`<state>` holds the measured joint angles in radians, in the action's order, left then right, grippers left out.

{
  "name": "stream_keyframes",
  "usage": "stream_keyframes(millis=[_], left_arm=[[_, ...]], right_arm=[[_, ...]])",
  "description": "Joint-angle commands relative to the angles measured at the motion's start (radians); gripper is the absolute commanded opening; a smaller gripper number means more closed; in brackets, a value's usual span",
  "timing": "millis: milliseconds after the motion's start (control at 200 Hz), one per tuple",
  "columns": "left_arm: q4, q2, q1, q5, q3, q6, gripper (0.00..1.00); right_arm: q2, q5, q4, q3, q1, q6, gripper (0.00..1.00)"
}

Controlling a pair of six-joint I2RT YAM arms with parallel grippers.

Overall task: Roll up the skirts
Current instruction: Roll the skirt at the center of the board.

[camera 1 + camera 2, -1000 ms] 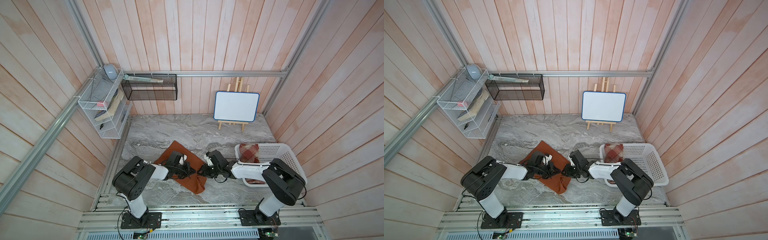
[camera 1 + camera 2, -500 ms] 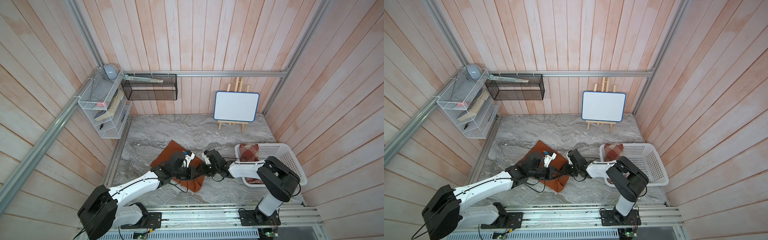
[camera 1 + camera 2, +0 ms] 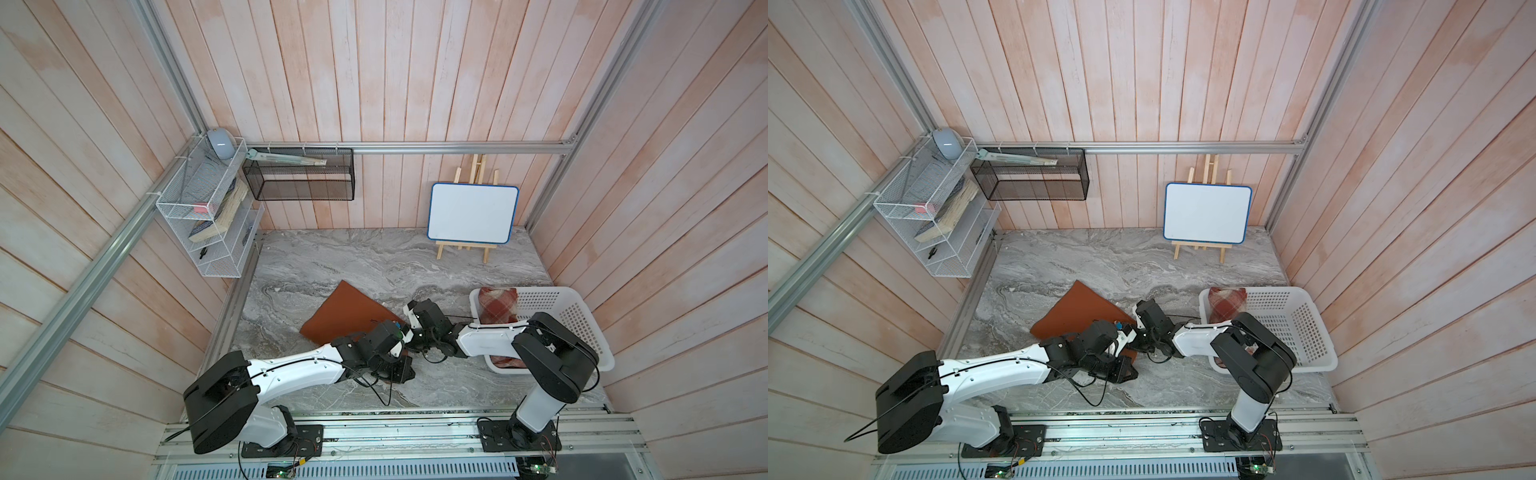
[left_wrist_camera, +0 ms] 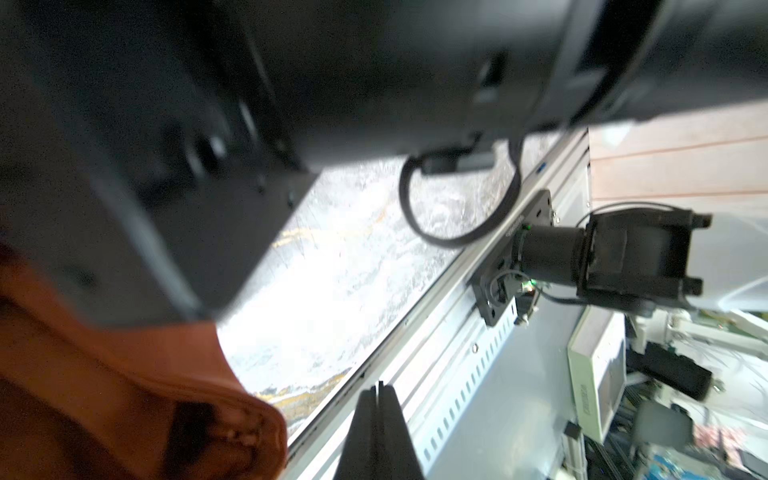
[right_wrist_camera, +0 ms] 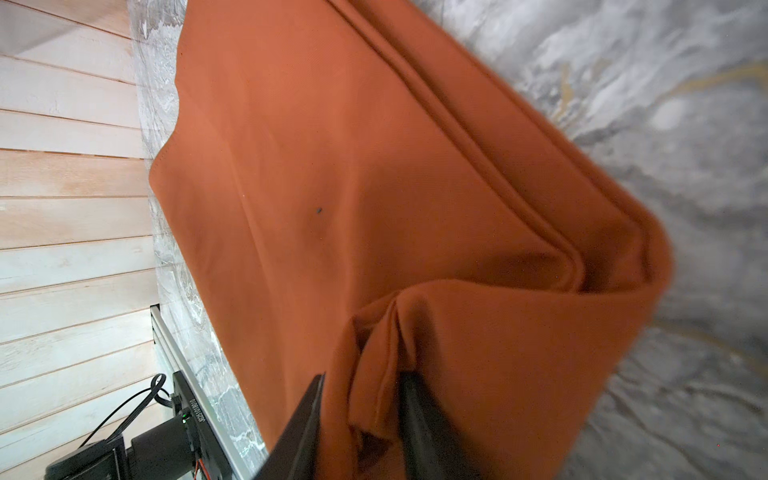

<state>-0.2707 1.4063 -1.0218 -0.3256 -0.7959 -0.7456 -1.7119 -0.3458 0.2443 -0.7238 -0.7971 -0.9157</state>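
- Two skirts: one rust-orange skirt (image 3: 345,311), one plaid skirt (image 3: 498,305).
- One white basket (image 3: 582,320).
- Two robot arms: one left arm (image 3: 291,372), one right arm (image 3: 486,343).
- One whiteboard (image 3: 473,214) and one wooden easel (image 3: 444,249).
- Two wall racks: one white wire rack (image 3: 216,257), one black mesh rack (image 3: 299,174).
- One grey rounded object (image 3: 220,143); what it is cannot be told.
- One marble-patterned bench (image 3: 353,257).

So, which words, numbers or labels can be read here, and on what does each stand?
Nothing reads for sure.
White print on the arm base: letters and digits, too small to read.
Print on the base plate: blurred.
Label on the white box: blurred.
Whiteboard: blank.
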Motion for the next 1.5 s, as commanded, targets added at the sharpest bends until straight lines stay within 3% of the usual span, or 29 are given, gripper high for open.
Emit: stream_keyframes(millis=[0, 195, 630, 1495], left_arm=[[-0.055, -0.020, -0.011, 0.213, -0.013, -0.018, 0.00], [-0.024, 0.024, -0.031, 0.267, -0.016, -0.050, 0.00], [-0.173, 0.053, -0.050, 0.448, -0.043, -0.051, 0.00], [-0.010, 0.121, 0.029, 0.449, 0.080, 0.116, 0.00]], right_arm=[[-0.031, 0.027, -0.076, 0.040, -0.005, -0.002, 0.33], [-0.015, 0.030, -0.083, 0.040, -0.005, 0.003, 0.33], [-0.002, 0.030, -0.069, 0.052, -0.005, -0.002, 0.33], [0.089, 0.047, -0.075, 0.063, -0.007, 0.001, 0.36]])
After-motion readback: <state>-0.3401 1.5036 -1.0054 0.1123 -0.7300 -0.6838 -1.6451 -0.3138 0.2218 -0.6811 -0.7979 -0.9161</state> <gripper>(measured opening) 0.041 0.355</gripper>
